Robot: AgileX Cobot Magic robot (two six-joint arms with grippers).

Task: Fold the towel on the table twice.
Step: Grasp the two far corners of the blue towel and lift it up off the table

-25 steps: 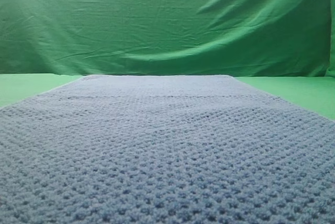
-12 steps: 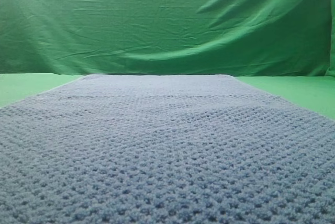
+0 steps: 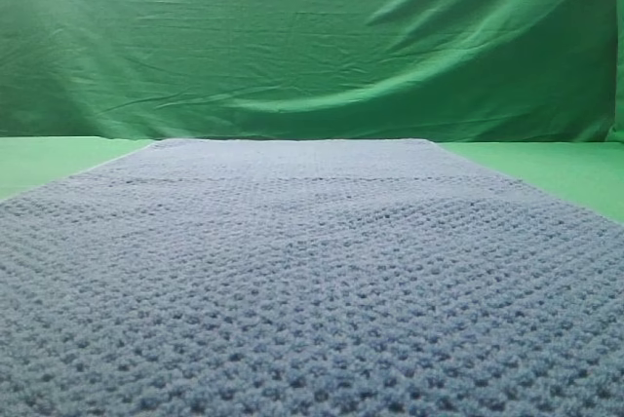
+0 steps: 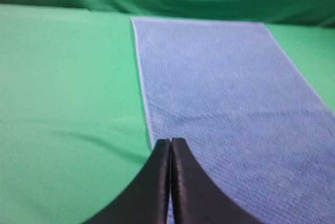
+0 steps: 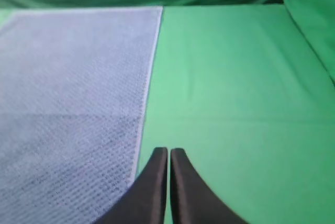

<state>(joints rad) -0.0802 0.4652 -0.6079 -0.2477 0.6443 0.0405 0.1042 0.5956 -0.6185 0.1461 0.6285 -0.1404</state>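
Note:
The blue-grey waffle-knit towel (image 3: pixel 312 271) lies flat and unfolded on the green table (image 3: pixel 546 169), filling most of the exterior high view. No gripper shows in that view. In the left wrist view my left gripper (image 4: pixel 170 141) is shut with nothing in it, hovering above the towel's (image 4: pixel 225 103) left edge near its front. In the right wrist view my right gripper (image 5: pixel 168 150) is shut and empty too, just to the right of the towel's (image 5: pixel 73 93) right edge, over bare table (image 5: pixel 235 103).
A wrinkled green backdrop cloth (image 3: pixel 312 37) hangs behind the table. Bare green table (image 4: pixel 68 93) runs along both long sides of the towel. A raised green fold (image 5: pixel 314 20) stands at the far right in the right wrist view.

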